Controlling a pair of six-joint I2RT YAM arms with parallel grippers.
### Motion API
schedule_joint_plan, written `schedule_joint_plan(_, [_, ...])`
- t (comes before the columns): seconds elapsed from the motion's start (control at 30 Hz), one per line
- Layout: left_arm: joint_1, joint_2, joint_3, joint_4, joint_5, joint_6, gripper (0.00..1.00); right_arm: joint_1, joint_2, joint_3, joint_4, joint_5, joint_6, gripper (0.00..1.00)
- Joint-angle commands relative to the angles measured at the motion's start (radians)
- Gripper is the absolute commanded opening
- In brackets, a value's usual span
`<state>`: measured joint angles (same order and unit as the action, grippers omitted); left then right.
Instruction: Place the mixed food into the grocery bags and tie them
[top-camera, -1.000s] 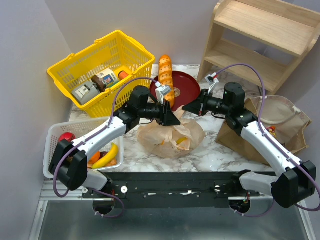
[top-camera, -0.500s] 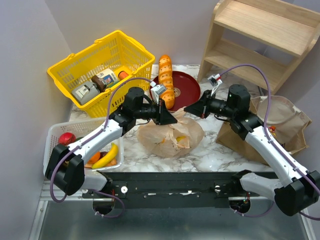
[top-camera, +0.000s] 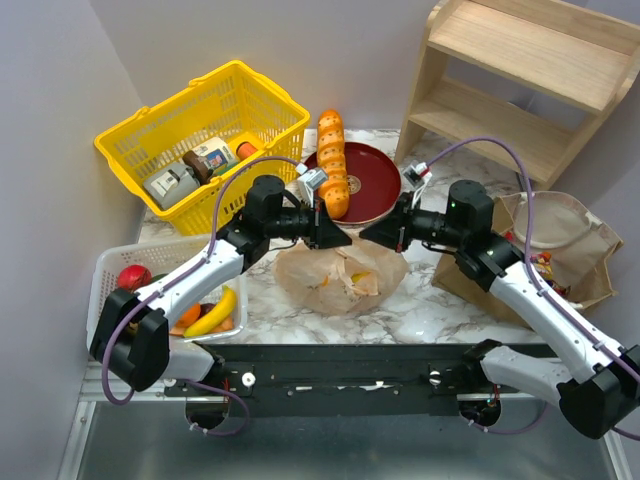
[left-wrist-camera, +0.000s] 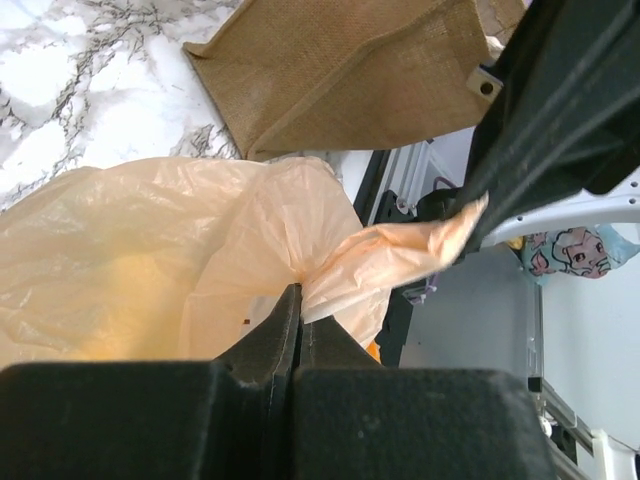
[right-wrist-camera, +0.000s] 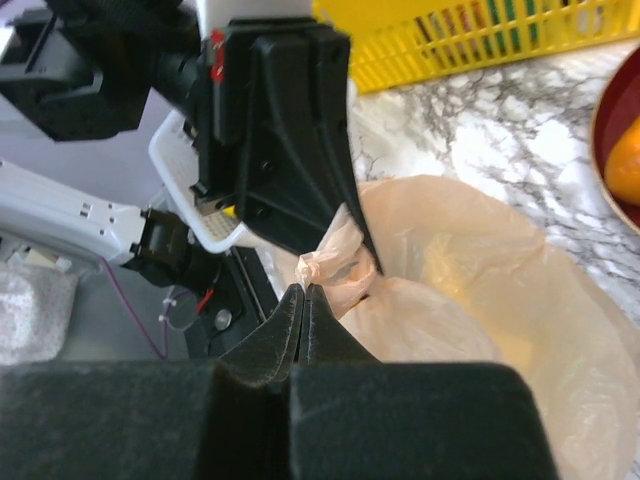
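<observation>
Marble table (top-camera: 430, 310); plastic bag (left-wrist-camera: 150, 250) twist wrist-only

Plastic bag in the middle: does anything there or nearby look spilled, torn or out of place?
No spill or tear shows. The left claw and right claw both pinch the plastic bag by its top film. Nearby, the brown bag slumps sideways instead of standing, and the long loaf pokes past the far rim of the red plate.

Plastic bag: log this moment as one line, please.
phase: tying | plastic bag: food inside | left jaws: shut on its film | right jaws: shut on its film | brown bag: not held
</observation>
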<state>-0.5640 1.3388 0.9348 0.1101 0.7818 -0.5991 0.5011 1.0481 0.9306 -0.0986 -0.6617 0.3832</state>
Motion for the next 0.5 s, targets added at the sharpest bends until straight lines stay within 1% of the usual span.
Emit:
schedule_joint_plan(0.0, [0.015, -0.006, -0.022, 0.002, -0.013, -0.014, 0.0, 0.088, 0.006, -0.039, -0.004, -0.009, -0.035, 0.01])
schedule_joint_plan(0.17, [0.016, -0.007, -0.024, 0.003, -0.013, -0.018, 0.0, 0.155, 0.05, -0.085, -0.015, -0.003, -0.026, 0.01])
schedule_joint_plan(0.37, [0.016, -0.006, -0.019, -0.006, -0.003, -0.015, 0.0, 0.162, 0.085, -0.115, -0.058, 0.071, -0.05, 0.01])
schedule_joint_plan(0.4, [0.016, -0.003, -0.016, -0.016, 0.007, -0.01, 0.01, 0.16, 0.084, -0.115, -0.056, 0.079, -0.05, 0.01])
schedule_joint_plan(0.47, [0.018, -0.004, -0.002, -0.036, 0.019, 0.002, 0.06, 0.162, 0.078, -0.107, -0.058, 0.108, -0.038, 0.01])
